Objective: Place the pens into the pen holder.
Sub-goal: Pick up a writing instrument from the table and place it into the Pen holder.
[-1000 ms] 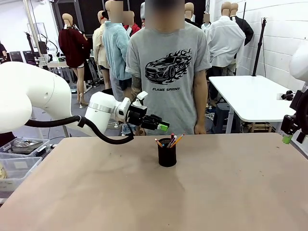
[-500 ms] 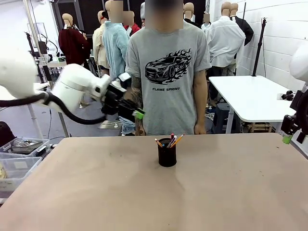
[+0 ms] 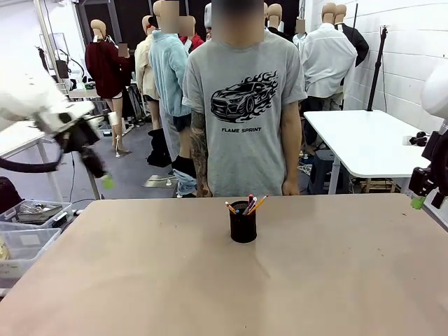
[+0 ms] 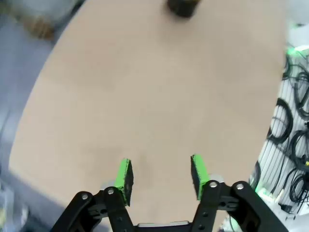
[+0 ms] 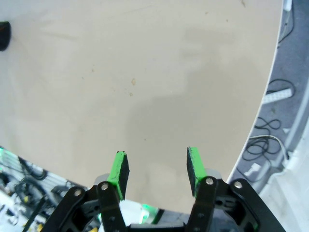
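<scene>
Pens (image 3: 246,204) stand bunched in the pen holder (image 3: 243,222), just below centre of the front view, on the table (image 3: 210,280) in front of the person (image 3: 241,105). Their long axes run near upright, fanning slightly toward upper right and upper left. I see no loose pen on the table top, so I judge the placing done or nearly so.

Front view: my left gripper (image 3: 94,168) sits at the far left of the frame, motion-blurred, off the table edge and well apart from the holder, which lies to its right and lower. My right gripper (image 3: 427,189) sits at the far right edge, also well apart, with the holder to its left. The blur keeps me from ranking the two; neither arm looks clearly nearer.

Left wrist view: left gripper (image 4: 161,176) has its green pads spread with nothing between them. The pen holder (image 4: 183,7) is a dark blurred shape at the top edge, straight ahead along the fingers, bare table between.

Right wrist view: right gripper (image 5: 154,171) has its pads spread and empty. A dark shape at the upper left edge is probably the pen holder (image 5: 4,35), far off to the side.
</scene>
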Robot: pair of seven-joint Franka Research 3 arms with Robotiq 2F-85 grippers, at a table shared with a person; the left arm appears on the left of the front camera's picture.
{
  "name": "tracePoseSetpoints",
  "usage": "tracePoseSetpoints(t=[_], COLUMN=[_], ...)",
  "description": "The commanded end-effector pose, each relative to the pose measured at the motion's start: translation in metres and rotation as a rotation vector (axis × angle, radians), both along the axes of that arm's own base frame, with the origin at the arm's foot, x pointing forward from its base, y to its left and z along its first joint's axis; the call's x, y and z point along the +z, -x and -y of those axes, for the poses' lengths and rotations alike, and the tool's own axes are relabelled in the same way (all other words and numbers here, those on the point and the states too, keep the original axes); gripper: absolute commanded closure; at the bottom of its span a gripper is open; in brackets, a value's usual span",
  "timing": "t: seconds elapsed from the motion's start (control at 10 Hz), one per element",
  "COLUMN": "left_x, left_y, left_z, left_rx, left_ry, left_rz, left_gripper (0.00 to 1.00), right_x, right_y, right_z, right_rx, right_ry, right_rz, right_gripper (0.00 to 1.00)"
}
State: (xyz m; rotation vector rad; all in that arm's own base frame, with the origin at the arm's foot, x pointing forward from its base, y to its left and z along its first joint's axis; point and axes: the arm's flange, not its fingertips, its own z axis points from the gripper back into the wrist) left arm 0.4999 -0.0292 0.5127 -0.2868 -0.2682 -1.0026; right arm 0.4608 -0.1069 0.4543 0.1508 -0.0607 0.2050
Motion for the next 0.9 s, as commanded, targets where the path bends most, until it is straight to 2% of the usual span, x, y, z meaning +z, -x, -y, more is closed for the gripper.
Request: tracePoseSetpoints(t=[0.0, 0.1, 0.3, 0.4, 0.5, 0.6, 0.8], left_x=[-0.001, -0.003, -0.017, -0.025, -0.047, -0.020, -0.020], left_y=[0.021, 0.035, 0.056, 0.072, 0.086, 0.057, 0.057], left_z=[-0.035, -0.054, -0.067, -0.073, -0.082, -0.082, -0.082], left_rx=[0.327, 0.432, 0.559, 0.607, 0.637, 0.569, 0.569], left_ry=[-0.179, -0.213, -0.334, -0.340, -0.396, -0.324, -0.324], left_rz=[-0.057, -0.064, -0.085, -0.184, -0.334, -0.093, -0.093], left_gripper=[0.00, 0.00, 0.00, 0.00, 0.00, 0.00, 0.00], right_x=[0.000, 0.000, 0.000, 0.000, 0.000, 0.000, 0.000], right_y=[-0.001, -0.001, -0.001, -0.001, -0.001, -0.001, -0.001], right_z=[-0.001, -0.001, -0.001, -0.001, -0.001, -0.001, -0.001], right_rx=[0.001, 0.001, 0.001, 0.001, 0.001, 0.001, 0.001], right_ry=[0.008, 0.008, 0.008, 0.008, 0.008, 0.008, 0.008], right_rz=[0.002, 0.002, 0.002, 0.002, 0.002, 0.002, 0.002], right_gripper=[0.38, 0.38, 0.38, 0.38, 0.38, 0.38, 0.38])
